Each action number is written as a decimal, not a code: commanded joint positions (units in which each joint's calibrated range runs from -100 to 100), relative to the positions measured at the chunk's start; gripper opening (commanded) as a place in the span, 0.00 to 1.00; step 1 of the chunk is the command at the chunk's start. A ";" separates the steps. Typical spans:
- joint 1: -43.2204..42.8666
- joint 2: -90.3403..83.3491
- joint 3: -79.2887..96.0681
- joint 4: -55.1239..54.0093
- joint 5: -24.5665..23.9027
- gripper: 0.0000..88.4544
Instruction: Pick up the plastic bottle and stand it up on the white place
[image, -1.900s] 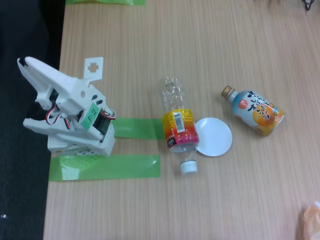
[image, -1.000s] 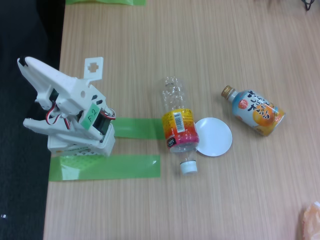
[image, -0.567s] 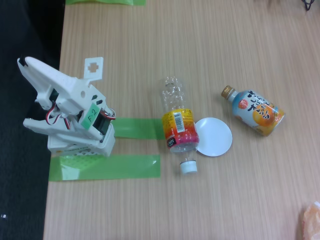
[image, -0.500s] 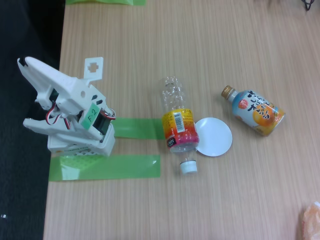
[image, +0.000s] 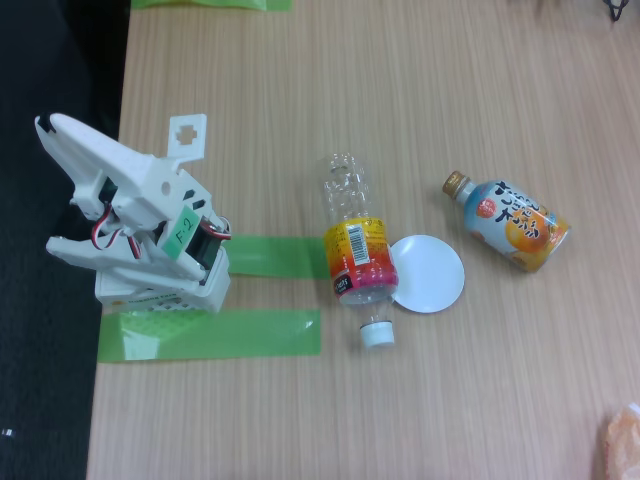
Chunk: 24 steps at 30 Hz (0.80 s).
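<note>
The plastic bottle (image: 358, 255) lies on its side in the middle of the wooden table, clear base toward the top of the fixed view and white cap (image: 377, 333) toward the bottom. Its yellow-to-pink label with a barcode faces up. The white place (image: 432, 274), a small round disc, lies flat just right of the label, its left rim touching the bottle. My gripper (image: 45, 183) is folded back over the arm's base at the table's left edge, far from the bottle. Its two white fingers stand spread apart with nothing between them.
An opaque light-blue and orange bottle (image: 512, 224) with a gold cap lies right of the disc. Two green tape strips (image: 268, 257) (image: 210, 334) run between the arm's base and the clear bottle. A pinkish-orange object (image: 624, 442) pokes in at the lower right corner.
</note>
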 joint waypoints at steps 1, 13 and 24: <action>0.22 0.25 0.27 -0.92 0.29 0.06; 0.22 0.25 0.27 -0.92 0.34 0.06; 0.22 0.25 0.27 -0.92 0.08 0.06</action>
